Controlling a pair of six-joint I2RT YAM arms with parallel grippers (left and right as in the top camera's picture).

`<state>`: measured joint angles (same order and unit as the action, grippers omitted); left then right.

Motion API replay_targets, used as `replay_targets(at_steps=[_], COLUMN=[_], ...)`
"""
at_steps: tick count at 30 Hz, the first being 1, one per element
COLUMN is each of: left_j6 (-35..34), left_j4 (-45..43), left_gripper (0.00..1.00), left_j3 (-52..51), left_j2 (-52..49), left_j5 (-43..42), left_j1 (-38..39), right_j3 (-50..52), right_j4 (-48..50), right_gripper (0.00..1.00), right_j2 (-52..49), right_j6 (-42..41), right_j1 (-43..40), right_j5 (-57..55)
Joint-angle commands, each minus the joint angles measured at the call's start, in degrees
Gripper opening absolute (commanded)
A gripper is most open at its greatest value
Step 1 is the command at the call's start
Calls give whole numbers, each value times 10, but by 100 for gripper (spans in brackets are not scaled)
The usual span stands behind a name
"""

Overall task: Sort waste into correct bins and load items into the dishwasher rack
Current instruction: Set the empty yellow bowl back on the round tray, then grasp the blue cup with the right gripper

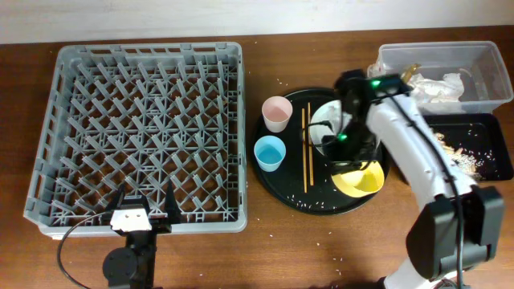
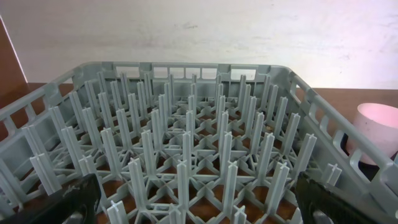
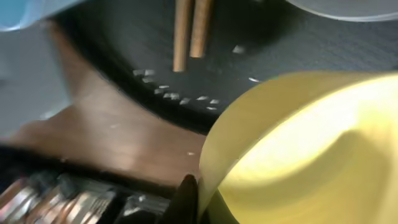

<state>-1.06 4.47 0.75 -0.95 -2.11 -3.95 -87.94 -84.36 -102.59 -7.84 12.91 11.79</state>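
Tilted yellow bowl (image 3: 311, 143) at edge of rice-flecked black tray (image 3: 112, 43)

A pink cup (image 1: 277, 112) and blue cup (image 1: 269, 152) stand beside the big grey rack (image 1: 148, 50); two chopsticks (image 1: 308, 160) and a tilted yellow bowl (image 1: 365, 181) are farther right.

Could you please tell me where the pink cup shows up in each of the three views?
Overhead: pink cup on the round black tray's upper left, beside the dishwasher rack.
Left wrist: pink cup at the right edge, past the dishwasher rack's right wall.
Right wrist: not in view.
Shared landmark: the rack's right wall.
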Motion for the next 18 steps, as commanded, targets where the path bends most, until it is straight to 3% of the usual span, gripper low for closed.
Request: replay_targets(at_steps=[1, 4, 5, 6, 7, 9, 13, 18], left_j6=[7, 7, 7, 7, 7, 7, 7, 7], left_j4=[1, 2, 1, 1, 1, 1, 1, 1], left_gripper=[99, 99, 99, 99, 99, 99, 99, 99], left_j3=[-2, -2, -2, -2, -2, -2, -2, -2], left_j2=[3, 3, 3, 3, 3, 3, 3, 3], left_j5=[0, 0, 0, 0, 0, 0, 0, 0], left_j1=[-3, -3, -3, -3, -3, -3, -3, -3], right_j3=[38, 151, 184, 203, 204, 179, -8, -10], right_j4=[42, 169, 208, 235, 246, 247, 232, 297], right_gripper=[4, 4, 10, 30, 36, 38, 38, 35], right_j2=[6, 6, 6, 6, 6, 7, 8, -82], right_j6=[-127, -152, -152, -152, -152, -152, -146, -184], right_j1=[59, 83, 85, 85, 85, 85, 85, 104], right_j5=[-127, -120, -120, -121, -121, -113, -44, -1])
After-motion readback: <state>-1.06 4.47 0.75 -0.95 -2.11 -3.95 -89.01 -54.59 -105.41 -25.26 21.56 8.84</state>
